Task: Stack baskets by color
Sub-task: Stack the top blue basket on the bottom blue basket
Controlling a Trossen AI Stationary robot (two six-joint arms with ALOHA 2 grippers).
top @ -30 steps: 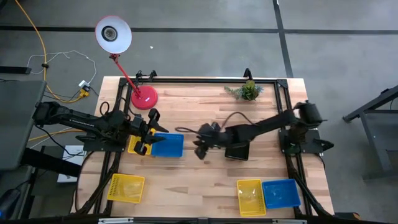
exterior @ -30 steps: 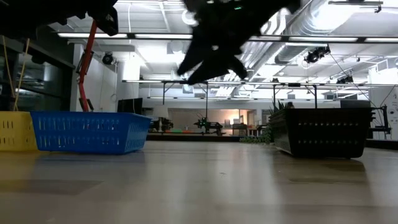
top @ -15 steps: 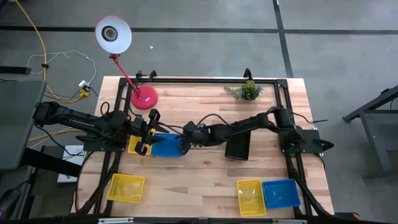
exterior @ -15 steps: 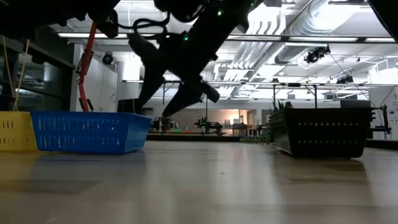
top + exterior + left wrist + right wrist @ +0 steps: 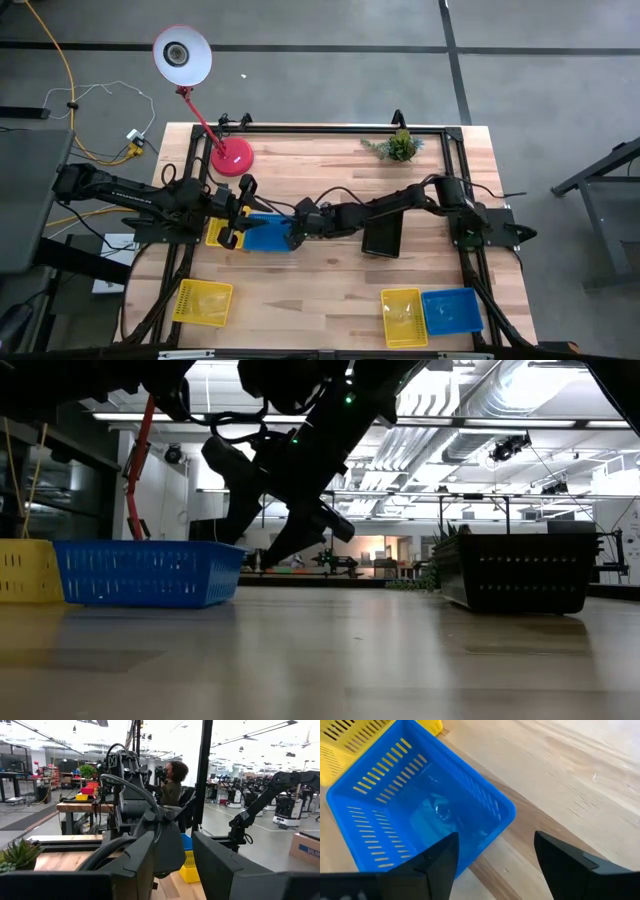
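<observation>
A blue basket [image 5: 268, 233] rests on its base on the table at centre left, with a yellow basket [image 5: 216, 233] touching its left end. My right gripper [image 5: 296, 232] slants down over the blue basket's [image 5: 420, 815] right end, open. One finger [image 5: 437, 862] is over the basket's inside and the other [image 5: 567, 862] over bare table. In the low view its fingertips [image 5: 238, 532] reach below the height of the rim; I cannot tell whether they touch it. My left gripper [image 5: 236, 214] stays level above the yellow basket, open, with nothing between its fingers.
A black basket [image 5: 382, 238] lies under the right arm. Along the near edge lie a yellow basket [image 5: 203, 302] at the left, and a yellow one [image 5: 402, 315] beside a blue one [image 5: 452, 310] at the right. A red lamp [image 5: 231, 157] and a small plant [image 5: 400, 147] stand at the far edge.
My right gripper has swung toward the table's left edge and come down, from the middle of the table to the blue basket's right end, rolling a little on the way. Most of the move came early; in the last half second it only crept closer.
</observation>
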